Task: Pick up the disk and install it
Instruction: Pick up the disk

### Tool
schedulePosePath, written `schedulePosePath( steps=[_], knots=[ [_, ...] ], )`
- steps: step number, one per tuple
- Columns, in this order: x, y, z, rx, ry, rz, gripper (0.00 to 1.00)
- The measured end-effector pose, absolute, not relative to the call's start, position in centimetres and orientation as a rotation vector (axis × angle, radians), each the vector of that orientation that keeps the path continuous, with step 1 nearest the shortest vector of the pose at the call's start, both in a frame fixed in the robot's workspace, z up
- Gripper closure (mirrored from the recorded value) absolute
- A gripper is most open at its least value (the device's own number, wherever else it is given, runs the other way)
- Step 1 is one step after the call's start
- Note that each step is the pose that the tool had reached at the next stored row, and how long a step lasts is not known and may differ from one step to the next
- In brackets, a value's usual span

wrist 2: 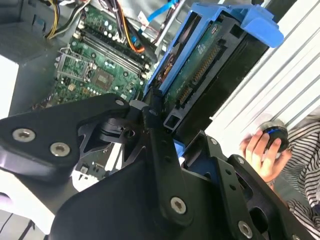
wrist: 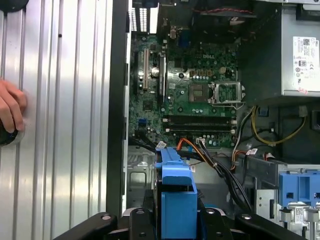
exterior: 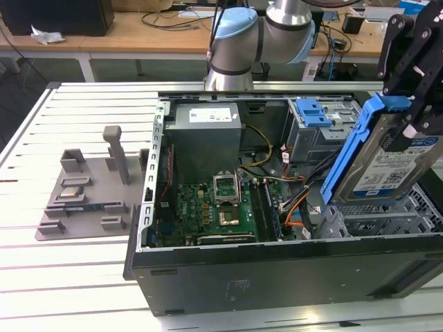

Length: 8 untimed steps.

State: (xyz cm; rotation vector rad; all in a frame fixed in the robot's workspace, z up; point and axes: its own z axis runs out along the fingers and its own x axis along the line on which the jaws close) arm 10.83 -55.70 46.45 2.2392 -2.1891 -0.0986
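Closest, the gripper [wrist 2: 161,119] is shown pinching the disk [exterior: 391,166], which is held tilted above the open computer case [exterior: 277,266] at the exterior view's right, where loose cables [exterior: 299,207] could be snagged if it is lowered askew.

Silver-grey disk [exterior: 396,166] with blue side rails and white barcode label, tilted, aloft above the open computer case [exterior: 277,277].

hand [exterior: 417,116] gripping tilted disk [exterior: 390,171], above open computer case [exterior: 277,271]
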Motion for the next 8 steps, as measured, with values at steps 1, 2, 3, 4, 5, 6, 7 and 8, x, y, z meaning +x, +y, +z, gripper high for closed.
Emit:
schedulePosePath(
  steps=[1, 2, 3, 4, 5, 6, 7, 8],
  knots=[
    [11.0, -55.6, 46.3, 2.238, -2.190, -0.098, 0.63],
    [11.3, -55.3, 46.0, 2.237, -2.190, -0.097, 0.63],
    [11.6, -55.1, 45.8, 2.235, -2.189, -0.096, 0.63],
    [11.9, -54.8, 45.6, 2.234, -2.189, -0.096, 0.63],
    [12.0, -54.6, 45.5, 2.234, -2.188, -0.094, 0.63],
    [12.3, -54.3, 45.3, 2.232, -2.186, -0.090, 0.63],
    [12.4, -54.2, 45.3, 2.230, -2.185, -0.087, 0.63],
    [12.5, -54.1, 45.2, 2.229, -2.184, -0.084, 0.63]
  ],
)
